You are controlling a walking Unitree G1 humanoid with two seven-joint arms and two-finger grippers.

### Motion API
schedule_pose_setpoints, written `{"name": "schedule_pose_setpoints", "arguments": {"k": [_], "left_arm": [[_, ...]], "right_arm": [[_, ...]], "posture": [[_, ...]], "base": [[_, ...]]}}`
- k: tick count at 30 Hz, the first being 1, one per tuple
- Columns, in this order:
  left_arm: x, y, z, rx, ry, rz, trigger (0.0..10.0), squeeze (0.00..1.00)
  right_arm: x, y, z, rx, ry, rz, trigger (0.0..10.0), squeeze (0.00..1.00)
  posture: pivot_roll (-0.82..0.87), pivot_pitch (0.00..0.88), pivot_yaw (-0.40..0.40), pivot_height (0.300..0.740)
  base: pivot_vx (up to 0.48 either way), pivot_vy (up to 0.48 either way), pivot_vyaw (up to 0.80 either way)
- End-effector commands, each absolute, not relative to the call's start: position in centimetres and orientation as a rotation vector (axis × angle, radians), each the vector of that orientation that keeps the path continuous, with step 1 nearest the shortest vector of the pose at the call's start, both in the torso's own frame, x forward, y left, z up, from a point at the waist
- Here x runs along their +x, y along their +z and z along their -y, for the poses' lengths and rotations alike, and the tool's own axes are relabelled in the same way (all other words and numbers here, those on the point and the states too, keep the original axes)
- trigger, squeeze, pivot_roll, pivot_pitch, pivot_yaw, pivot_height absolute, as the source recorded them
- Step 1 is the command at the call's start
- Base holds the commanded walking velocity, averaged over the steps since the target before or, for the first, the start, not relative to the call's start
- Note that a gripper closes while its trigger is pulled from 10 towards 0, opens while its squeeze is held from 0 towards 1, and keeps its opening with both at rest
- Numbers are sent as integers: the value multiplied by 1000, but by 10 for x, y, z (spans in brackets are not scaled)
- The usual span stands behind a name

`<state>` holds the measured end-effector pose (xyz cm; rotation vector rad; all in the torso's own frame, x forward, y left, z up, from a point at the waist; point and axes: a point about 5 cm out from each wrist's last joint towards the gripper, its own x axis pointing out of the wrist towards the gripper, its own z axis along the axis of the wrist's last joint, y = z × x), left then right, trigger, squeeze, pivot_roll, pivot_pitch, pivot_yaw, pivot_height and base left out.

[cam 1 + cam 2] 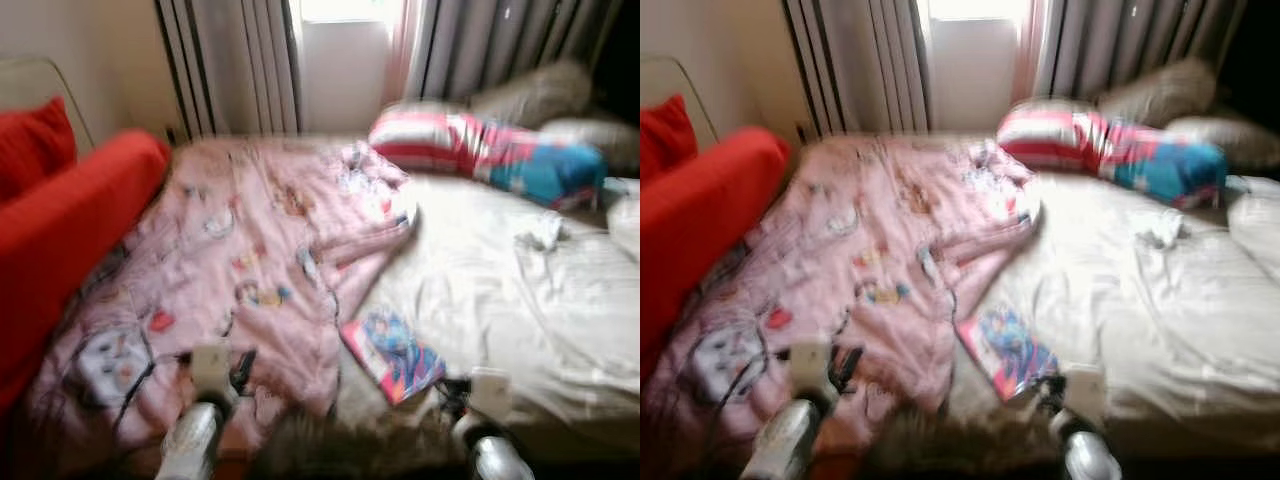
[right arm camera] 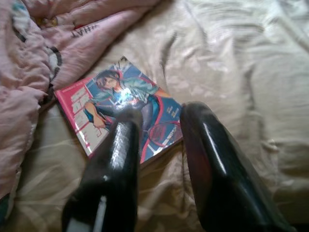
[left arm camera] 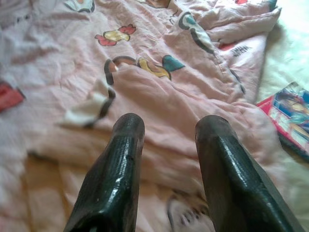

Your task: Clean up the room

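Note:
A pink cartoon-print blanket lies rumpled over the left half of the bed. A colourful comic book lies flat on the cream sheet beside the blanket's edge. My left gripper hovers open just above the blanket near the bed's front. My right gripper is open over the near edge of the comic book, nothing between its fingers. Both arms show at the bottom, the left gripper and the right gripper.
A red sofa with a red cushion flanks the bed on the left. A striped red, white and blue pillow and grey pillows lie at the head. Curtains and a bright window stand behind. A small crumpled cloth rests on the sheet.

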<state>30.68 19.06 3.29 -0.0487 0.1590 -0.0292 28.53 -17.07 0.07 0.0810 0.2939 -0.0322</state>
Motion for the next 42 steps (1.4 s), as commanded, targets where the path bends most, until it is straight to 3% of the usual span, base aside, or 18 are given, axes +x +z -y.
{"name": "schedule_pose_setpoints", "arguments": {"k": [1,13,18,27,35,36,42], "left_arm": [[310,35,-182,-65,-47,-148,10000,0],[310,35,-183,-67,-46,-151,10000,0],[310,34,-183,-69,-47,-154,10000,0],[310,34,-184,-65,-49,-156,10000,0],[309,35,-186,-54,-63,-153,10000,0],[310,37,-187,-47,-69,-146,10000,0],[312,40,-191,-38,-73,-133,10000,0]], "right_arm": [[280,-3,184,70,-67,-318,10000,0],[280,-4,183,49,-33,-325,10000,0],[280,-4,183,50,-35,-322,10000,0],[284,1,180,80,-35,-284,10000,0],[287,1,184,234,-107,-302,10000,0],[292,5,185,312,-153,-290,10000,1000],[298,11,190,402,-228,-257,10000,1000]], "posture": [[-73,9,38,616],[-74,15,39,616],[-74,13,41,616],[-75,15,45,616],[-70,52,63,616],[-64,86,72,616],[-60,123,82,616]], "base": [[304,0,0],[302,0,167],[0,0,800],[0,0,0],[0,0,0],[0,0,0],[0,0,0]]}}
